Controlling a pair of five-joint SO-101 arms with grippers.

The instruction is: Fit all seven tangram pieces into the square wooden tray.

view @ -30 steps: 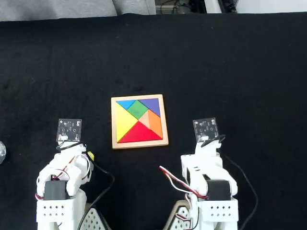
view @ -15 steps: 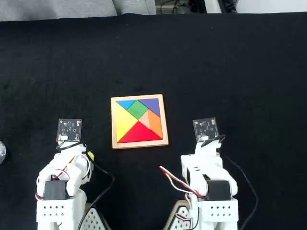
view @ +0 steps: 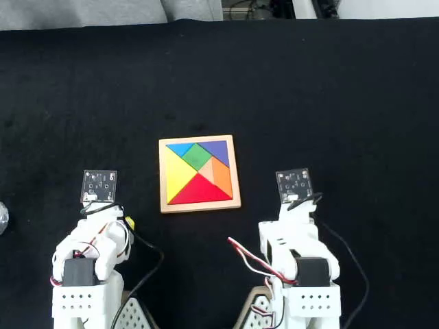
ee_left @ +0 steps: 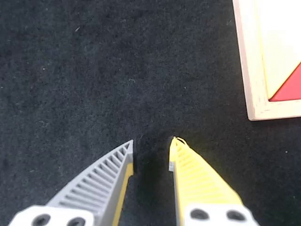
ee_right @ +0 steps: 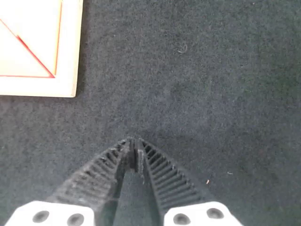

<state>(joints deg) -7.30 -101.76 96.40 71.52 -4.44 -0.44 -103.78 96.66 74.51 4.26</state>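
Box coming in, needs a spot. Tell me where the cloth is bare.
Bare: the wide cloth beyond the tray, plus the strips either side of it. Crowded: the near edge, with left arm, right arm and cables.

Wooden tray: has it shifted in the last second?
No. The wooden tray keeps the same place and slight tilt relative to the black cloth's far edge.

- Tray [ee_left: 249, 70]: the frame edge cuts it in both wrist views, leaving one corner in each.
- Red piece [ee_left: 289, 89]: a sliver shows in the left wrist view, the rest is cut off.
- Shiny object [view: 2, 218]: at the left edge of the high view on the worktop [view: 329, 103], cut off and too small to identify.
- Left base [view: 81, 301] and right base [view: 312, 301]: both run off the bottom edge of the high view.
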